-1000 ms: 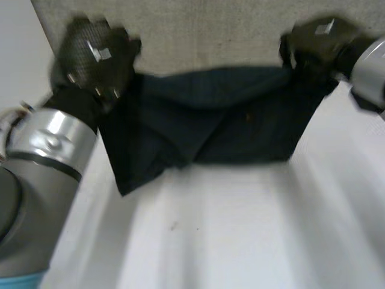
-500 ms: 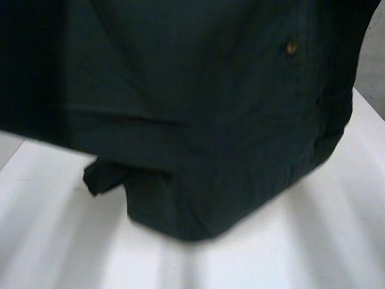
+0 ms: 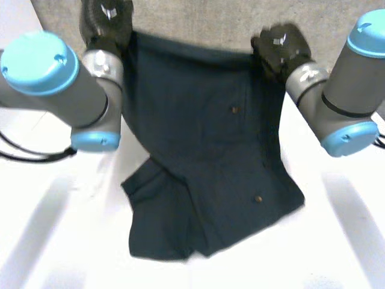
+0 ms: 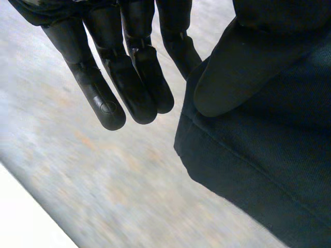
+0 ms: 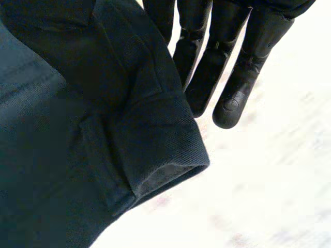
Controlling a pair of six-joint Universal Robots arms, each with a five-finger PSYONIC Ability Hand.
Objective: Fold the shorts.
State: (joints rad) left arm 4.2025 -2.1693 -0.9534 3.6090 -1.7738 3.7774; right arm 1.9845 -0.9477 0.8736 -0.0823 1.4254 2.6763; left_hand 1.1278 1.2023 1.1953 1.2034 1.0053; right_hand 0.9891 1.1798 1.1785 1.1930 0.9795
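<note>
The shorts [image 3: 210,150] hang down the middle of the head view, their top edge stretched between the two hands and their legs crumpled on the white table [image 3: 337,241] at lower centre. The left hand [image 3: 107,21], at upper left, pinches one top corner: its thumb [image 4: 227,77] presses the cloth, and its fingers [image 4: 129,88] stand straight beside it. The right hand [image 3: 278,49], at upper right, grips the other corner with straight fingers [image 5: 235,88]. To fold cleanly, I judge that both hands should lower level and together, laying the cloth flat. The right thumb is buried under cloth, and the bunched leg hems are hard to read.
</note>
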